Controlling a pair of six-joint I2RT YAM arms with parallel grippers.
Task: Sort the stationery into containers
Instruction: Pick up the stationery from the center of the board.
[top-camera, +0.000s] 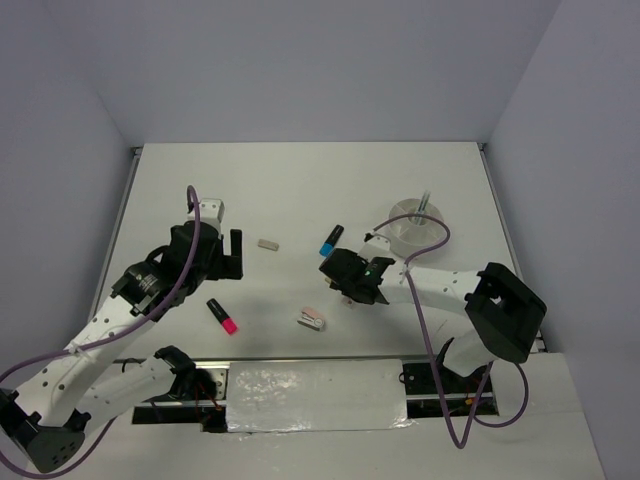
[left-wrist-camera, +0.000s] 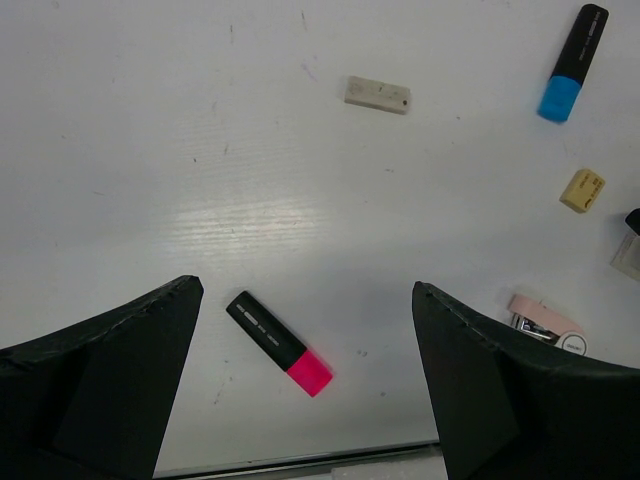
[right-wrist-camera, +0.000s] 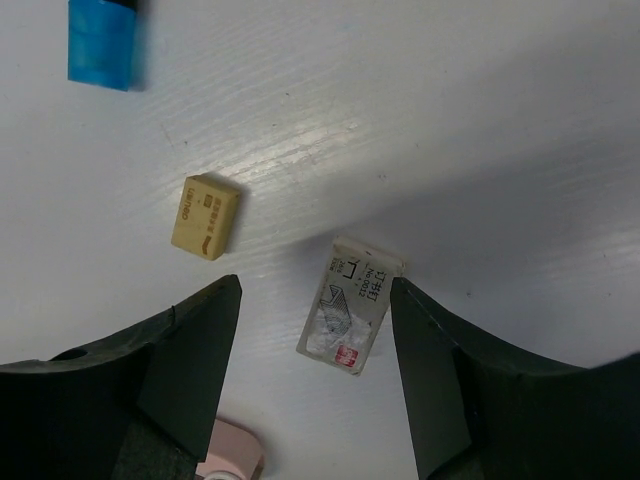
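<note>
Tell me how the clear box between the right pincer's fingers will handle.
Likely stiff and light: the clear box is flat-sided plastic. It lies skewed to the right pincer, so it may twist; unlikely to roll.

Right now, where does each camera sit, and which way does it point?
Top external: fixed high behind the robot, looking down on the white table; left arm, right arm and a round white plastic tub show.
Left wrist: on the left arm, facing down; its black left fingers frame a pink-ended black highlighter.
Right wrist: on the right arm, facing down; its black right fingers flank a small clear staple box.
Shared: both wrist views show the small yellow eraser and blue-ended black marker.
</note>
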